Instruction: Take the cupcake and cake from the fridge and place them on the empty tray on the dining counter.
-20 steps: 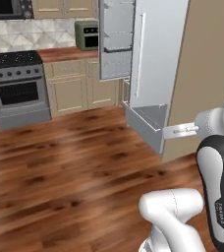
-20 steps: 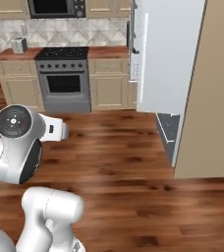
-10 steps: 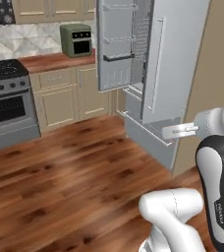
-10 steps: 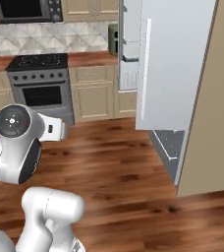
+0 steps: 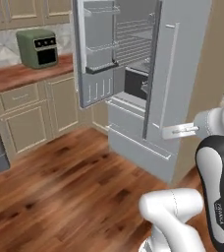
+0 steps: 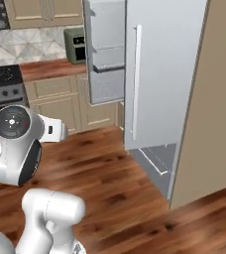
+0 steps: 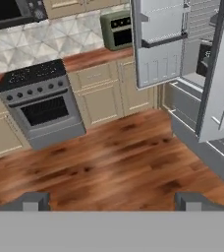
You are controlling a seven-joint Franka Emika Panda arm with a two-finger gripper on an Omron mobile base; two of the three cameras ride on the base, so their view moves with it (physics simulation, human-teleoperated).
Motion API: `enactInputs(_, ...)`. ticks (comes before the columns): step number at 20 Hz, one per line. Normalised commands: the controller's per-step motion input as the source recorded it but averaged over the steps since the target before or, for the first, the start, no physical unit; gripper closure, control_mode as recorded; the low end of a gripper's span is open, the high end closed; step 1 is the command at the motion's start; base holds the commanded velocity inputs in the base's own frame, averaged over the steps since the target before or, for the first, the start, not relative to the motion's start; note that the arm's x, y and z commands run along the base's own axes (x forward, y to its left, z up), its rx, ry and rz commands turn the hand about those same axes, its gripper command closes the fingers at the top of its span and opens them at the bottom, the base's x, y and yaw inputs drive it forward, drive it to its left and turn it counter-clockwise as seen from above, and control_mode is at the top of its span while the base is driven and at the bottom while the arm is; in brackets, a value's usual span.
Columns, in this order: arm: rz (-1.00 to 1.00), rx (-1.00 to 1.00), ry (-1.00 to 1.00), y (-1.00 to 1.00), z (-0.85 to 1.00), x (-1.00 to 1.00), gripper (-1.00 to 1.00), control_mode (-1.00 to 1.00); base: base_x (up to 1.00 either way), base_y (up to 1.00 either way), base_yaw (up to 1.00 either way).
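Fridge [image 5: 182,74]: pale grey, both upper doors swung open; the left door [image 5: 97,54] shows its inner racks, the right door [image 5: 175,64] carries a long white bar handle [image 6: 136,82]. The lower drawers are shut.
Fridge interior: wire shelves and a dark boxy shape [image 5: 136,82] on a shelf in the left base view; cupcake and cake cannot be made out.
Gripper [image 7: 111,201]: spread wide and holding nothing, its two dark fingertips [image 7: 30,201] far apart above the wood floor [image 7: 109,157] in the hand view.
Arm: white, raised in front of the fridge, well short of the open doors.
Worktop [image 5: 25,74]: reddish-brown, left of the fridge, carrying a green toaster oven [image 5: 38,47].
Stove [image 7: 40,101]: grey, set among beige cabinets [image 7: 106,93], left of the toaster oven.
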Motion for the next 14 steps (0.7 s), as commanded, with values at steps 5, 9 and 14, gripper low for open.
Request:
enactInputs(5,0.0,0.0,0.0,0.0,0.0,0.0,-1.0,1.0,1.0,0.93,-0.48)
enactInputs(9,0.0,0.0,0.0,0.0,0.0,0.0,-1.0,1.0,1.0,0.94,-0.47)
enactInputs(14,0.0,0.0,0.0,0.0,0.0,0.0,-1.0,1.0,1.0,0.76,-0.42)
